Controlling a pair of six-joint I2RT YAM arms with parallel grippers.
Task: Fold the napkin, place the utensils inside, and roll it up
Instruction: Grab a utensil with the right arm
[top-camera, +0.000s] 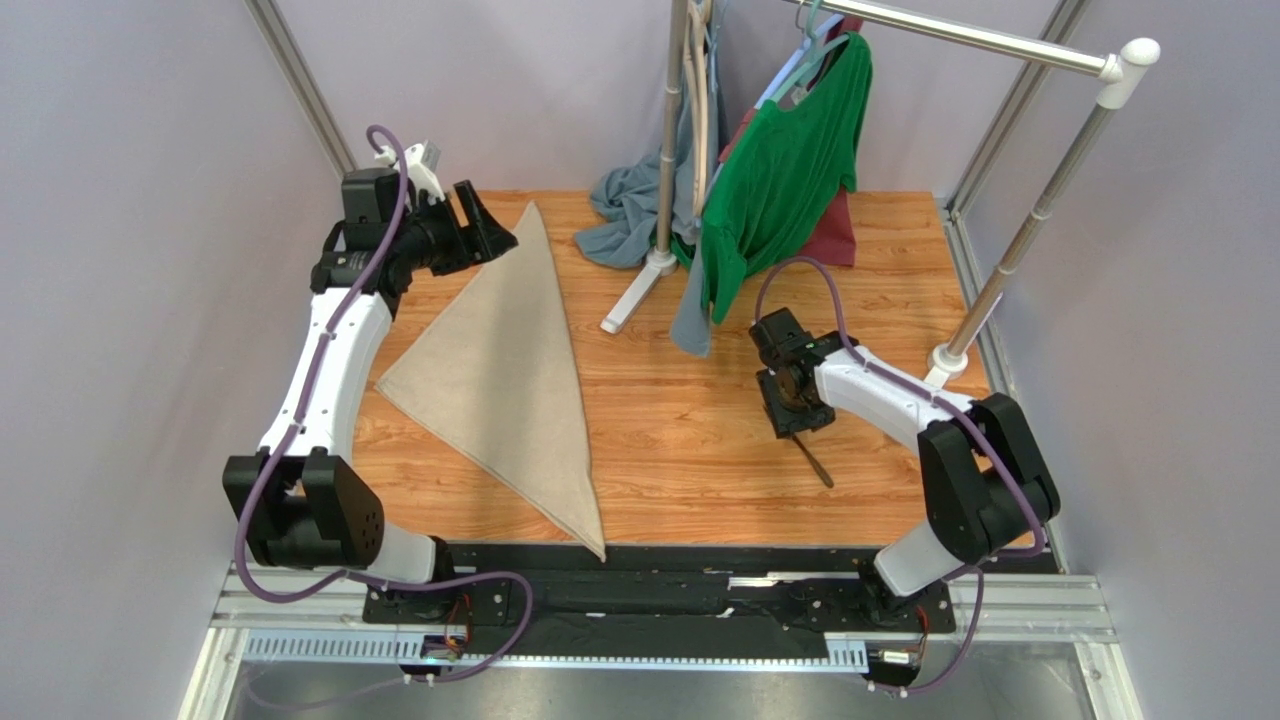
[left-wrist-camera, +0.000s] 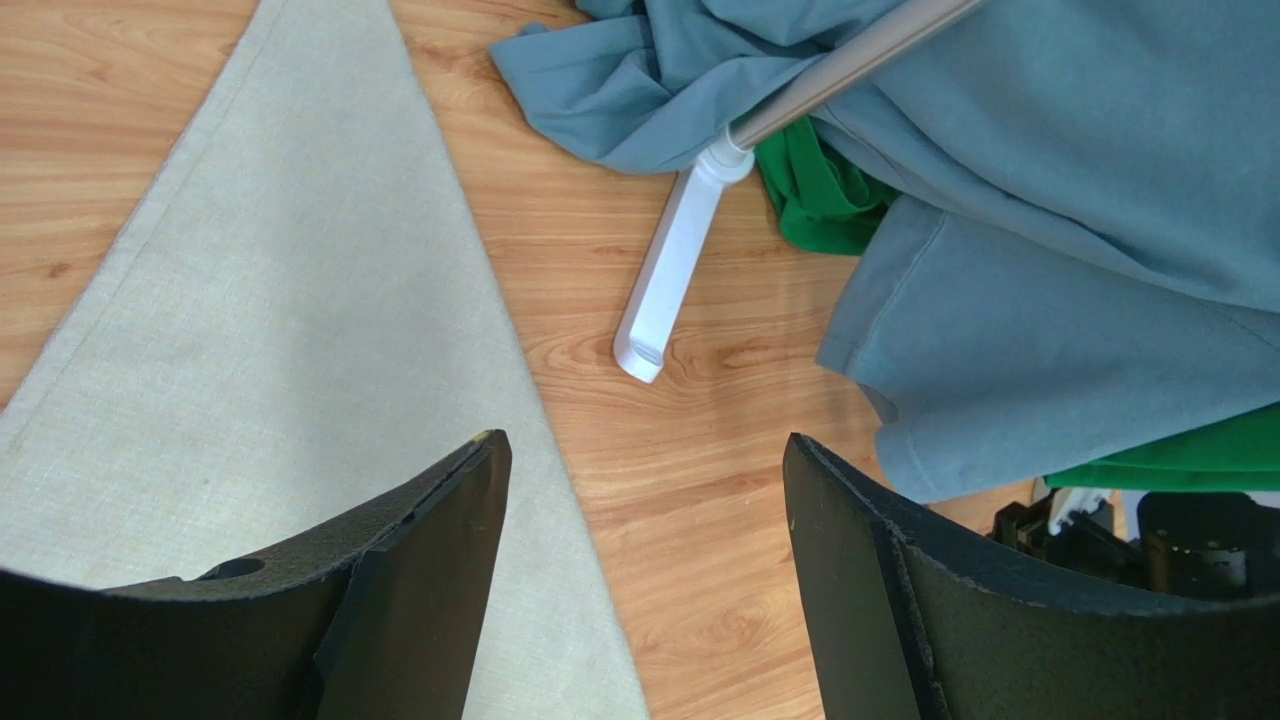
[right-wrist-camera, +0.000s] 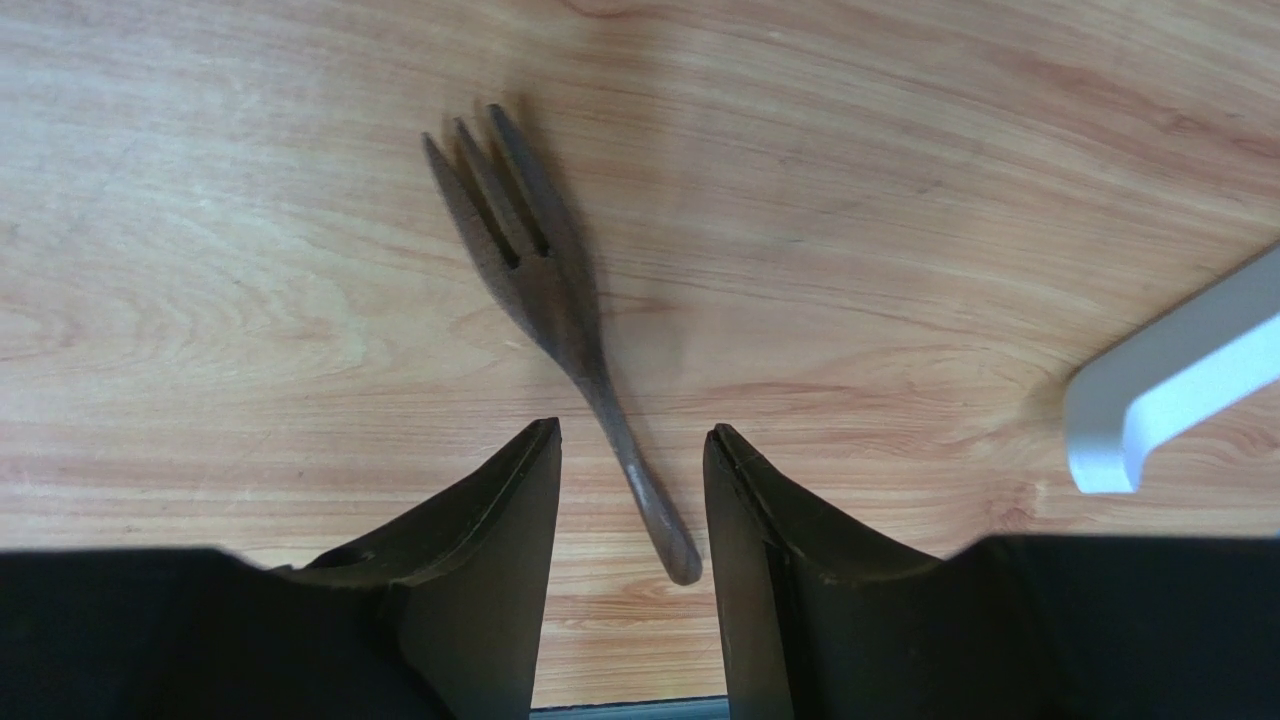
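The beige napkin (top-camera: 504, 360) lies flat on the wooden table, folded into a long triangle with its tip at the far end. My left gripper (top-camera: 481, 228) hovers open and empty by that far tip. In the left wrist view its jaws (left-wrist-camera: 646, 450) straddle the right edge of the napkin (left-wrist-camera: 271, 300) from above. The dark fork (top-camera: 813, 458) lies on the table at the right. My right gripper (top-camera: 789, 408) is low over it and open. In the right wrist view the handle of the fork (right-wrist-camera: 549, 300) lies between the fingertips (right-wrist-camera: 631, 435), with the tines pointing away.
A clothes rack stands at the back with a green shirt (top-camera: 781, 180) and a grey-blue cloth (top-camera: 639, 210) hanging to the table. Its white feet (top-camera: 639, 285) (top-camera: 950, 360) rest on the wood. One foot (left-wrist-camera: 669, 285) lies close ahead of my left gripper, another (right-wrist-camera: 1172, 383) right of the fork.
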